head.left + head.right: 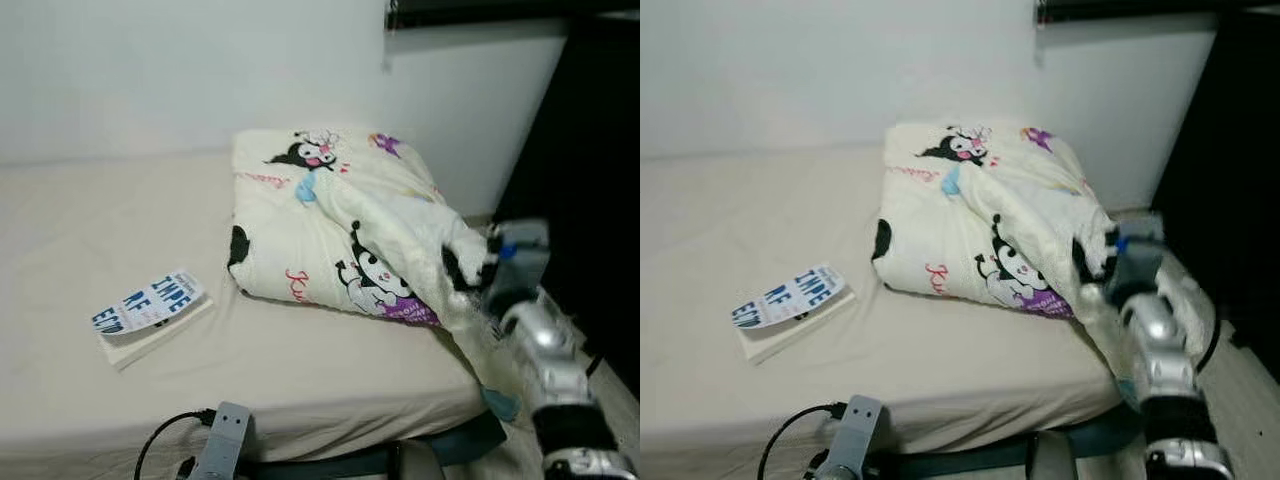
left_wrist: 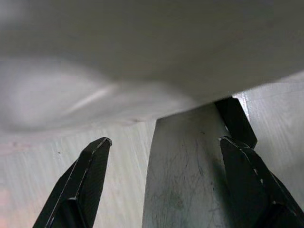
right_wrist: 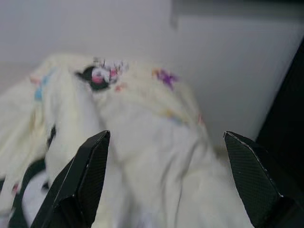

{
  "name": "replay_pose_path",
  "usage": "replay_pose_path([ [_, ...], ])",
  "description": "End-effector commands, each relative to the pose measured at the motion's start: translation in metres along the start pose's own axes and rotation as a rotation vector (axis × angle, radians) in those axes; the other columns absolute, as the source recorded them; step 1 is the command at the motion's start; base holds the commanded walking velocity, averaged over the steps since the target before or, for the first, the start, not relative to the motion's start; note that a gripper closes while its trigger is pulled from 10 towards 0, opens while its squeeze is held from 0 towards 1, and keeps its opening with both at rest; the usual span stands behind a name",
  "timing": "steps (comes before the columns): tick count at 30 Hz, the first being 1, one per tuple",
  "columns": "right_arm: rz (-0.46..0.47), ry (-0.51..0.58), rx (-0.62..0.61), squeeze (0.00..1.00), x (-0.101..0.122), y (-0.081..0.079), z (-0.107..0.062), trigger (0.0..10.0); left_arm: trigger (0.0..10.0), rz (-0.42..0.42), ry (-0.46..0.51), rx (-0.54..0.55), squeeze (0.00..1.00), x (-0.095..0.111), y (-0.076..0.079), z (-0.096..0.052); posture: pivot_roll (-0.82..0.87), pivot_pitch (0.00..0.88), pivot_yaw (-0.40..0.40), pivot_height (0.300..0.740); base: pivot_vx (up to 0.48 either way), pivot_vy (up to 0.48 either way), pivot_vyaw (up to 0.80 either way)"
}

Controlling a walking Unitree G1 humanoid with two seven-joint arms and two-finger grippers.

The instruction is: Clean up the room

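From the head, my right claw (image 1: 1110,262) sits at the cartoon blanket (image 1: 330,215), at its trailing near corner. Along my right wrist, my fingers (image 3: 88,175) gape wide, empty, blanket bulk straight ahead, running away toward the wall.

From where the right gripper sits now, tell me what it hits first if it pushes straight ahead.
Most likely the cartoon-print blanket: the right gripper has its fingers open and aimed at the heap's near folds on the bed. The white wall lies behind. Depth is hard to judge.
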State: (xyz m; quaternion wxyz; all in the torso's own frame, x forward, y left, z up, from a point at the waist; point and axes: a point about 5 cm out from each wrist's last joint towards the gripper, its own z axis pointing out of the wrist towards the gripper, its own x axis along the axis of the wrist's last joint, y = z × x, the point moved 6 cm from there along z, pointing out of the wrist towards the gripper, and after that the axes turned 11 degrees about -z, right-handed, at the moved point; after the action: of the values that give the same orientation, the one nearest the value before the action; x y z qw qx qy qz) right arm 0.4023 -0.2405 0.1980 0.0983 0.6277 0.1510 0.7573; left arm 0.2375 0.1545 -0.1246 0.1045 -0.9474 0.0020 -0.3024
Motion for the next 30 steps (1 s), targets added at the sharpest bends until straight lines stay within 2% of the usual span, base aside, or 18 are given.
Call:
replay_pose_path([
  [1, 0.015, -0.033, 0.046, 0.00, -0.009, -0.007, -0.001, 10.0, 10.0, 0.038, -0.162, 0.022, 0.00, -0.050, -0.008, -0.006, -0.05, 0.140, 0.029, 0.527, 0.000, 0.000, 0.00],
  [3, -0.004, -0.073, 0.087, 0.00, -0.019, -0.007, 0.004, 10.0, 10.0, 0.053, -0.166, 0.050, 0.00, -0.054, -0.013, -0.006, -0.02, 0.166, 0.031, 0.517, 0.000, 0.000, 0.00],
  [9, -0.012, -0.128, 0.103, 0.00, -0.031, -0.001, 0.008, 10.0, 10.0, 0.064, -0.175, 0.098, 0.00, -0.060, -0.019, -0.008, 0.00, 0.184, 0.032, 0.517, 0.000, 0.000, 0.00],
  [10, -0.011, -0.138, 0.117, 0.00, -0.032, -0.002, 0.009, 10.0, 10.0, 0.056, -0.177, 0.115, 0.00, -0.062, -0.021, -0.009, 0.01, 0.194, 0.031, 0.517, 0.000, 0.000, 0.00],
  [11, -0.019, -0.153, 0.154, 0.00, -0.034, -0.007, 0.011, 10.0, 10.0, 0.000, -0.174, 0.151, 0.00, -0.066, -0.024, -0.010, 0.02, 0.209, 0.029, 0.517, 0.000, 0.000, 0.00],
  [12, -0.019, -0.153, 0.154, 0.00, -0.034, -0.007, 0.011, 10.0, 10.0, 0.000, -0.174, 0.151, 0.00, -0.066, -0.024, -0.010, 0.02, 0.209, 0.029, 0.517, 0.000, 0.000, 0.00],
  [13, -0.018, -0.152, 0.177, 0.00, -0.033, -0.010, 0.013, 10.0, 10.0, -0.046, -0.167, 0.173, 0.00, -0.068, -0.026, -0.011, 0.03, 0.223, 0.029, 0.517, 0.000, 0.000, 0.00],
  [14, -0.013, -0.146, 0.204, 0.00, -0.032, -0.015, 0.015, 10.0, 10.0, -0.097, -0.143, 0.261, 0.00, -0.072, -0.095, -0.007, 0.05, 0.234, 0.027, 0.517, 0.000, 0.000, 0.00],
  [15, -0.009, -0.140, 0.222, 0.00, -0.030, -0.018, 0.016, 10.0, 10.0, -0.118, -0.115, 0.323, 0.00, -0.071, -0.148, -0.011, 0.06, 0.237, 0.025, 0.517, 0.000, 0.000, 0.00],
  [16, -0.009, -0.140, 0.222, 0.00, -0.030, -0.018, 0.016, 10.0, 10.0, -0.118, -0.115, 0.323, 0.00, -0.071, -0.148, -0.011, 0.06, 0.237, 0.025, 0.517, 0.000, 0.000, 0.00],
  [17, 0.000, -0.126, 0.239, 0.00, -0.027, -0.021, 0.019, 10.0, 10.0, -0.131, -0.071, 0.371, 0.00, -0.062, -0.184, -0.015, 0.07, 0.249, 0.024, 0.517, 0.000, 0.000, 0.00],
  [18, 0.004, -0.121, 0.247, 0.00, -0.024, -0.023, 0.022, 10.0, 10.0, -0.136, -0.034, 0.396, 0.00, -0.052, -0.203, -0.018, 0.08, 0.258, 0.024, 0.517, 0.000, 0.000, 0.00],
  [22, -0.003, -0.115, 0.259, 0.00, -0.019, -0.026, 0.028, 10.0, 10.0, -0.135, -0.001, 0.397, 0.00, -0.041, -0.205, -0.017, 0.09, 0.275, 0.032, 0.517, 0.000, 0.000, 0.00],
  [27, -0.028, -0.124, 0.291, 0.00, -0.019, -0.033, 0.032, 10.0, 10.0, -0.120, 0.004, 0.393, 0.00, -0.040, -0.206, -0.017, 0.10, 0.295, 0.037, 0.517, 0.000, 0.000, 0.00],
  [28, -0.025, -0.108, 0.363, 0.00, -0.015, -0.047, 0.033, 10.0, 10.0, -0.116, 0.003, 0.395, 0.00, -0.045, -0.208, -0.019, 0.10, 0.307, 0.034, 0.517, 0.000, 0.000, 0.00],
  [29, -0.025, -0.108, 0.363, 0.00, -0.015, -0.047, 0.033, 10.0, 10.0, -0.116, 0.003, 0.395, 0.00, -0.045, -0.208, -0.019, 0.10, 0.307, 0.034, 0.517, 0.000, 0.000, 0.00],
  [30, -0.017, -0.089, 0.400, 0.00, -0.011, -0.056, 0.034, 10.0, 10.0, -0.117, 0.000, 0.396, 0.00, -0.048, -0.208, -0.020, 0.10, 0.309, 0.033, 0.517, 0.000, 0.000, 0.00],
])
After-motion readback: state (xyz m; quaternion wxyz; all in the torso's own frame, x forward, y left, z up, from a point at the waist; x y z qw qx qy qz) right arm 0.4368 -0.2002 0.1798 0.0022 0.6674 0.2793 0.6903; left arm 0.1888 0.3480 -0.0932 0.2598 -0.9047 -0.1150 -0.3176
